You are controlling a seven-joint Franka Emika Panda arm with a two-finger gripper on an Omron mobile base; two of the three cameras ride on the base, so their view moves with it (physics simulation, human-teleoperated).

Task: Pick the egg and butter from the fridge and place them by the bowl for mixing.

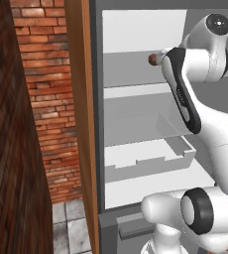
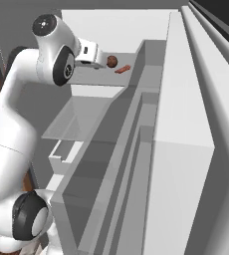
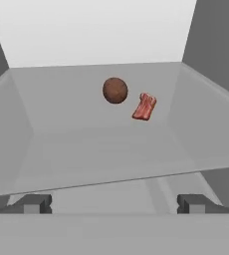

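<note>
Hand view looks along a pale grey shelf (image 3: 111, 144) inside the tall grey fridge with its white interior (image 1: 136, 30). The small dark reddish-brown round egg (image 3: 115, 90) sits just above the centre of the frame, and a little bright red ridged item (image 3: 144, 107) lies just beside it to the lower right, apart from it. The two-finger gripper (image 3: 114, 203) stands released, its dark tips spread wide at the bottom corners with nothing between them, well short of the egg.

In the left base view the egg (image 1: 152, 59) peeks out at upper centre beside the white arm (image 1: 185, 84); in the right base view it (image 2: 111, 61) rests in the upper middle, ahead of the hand.

As I judge it, the task is barely begun: the egg is ungrasped on its shelf, and the butter's pick and both placements are also not yet done.
</note>
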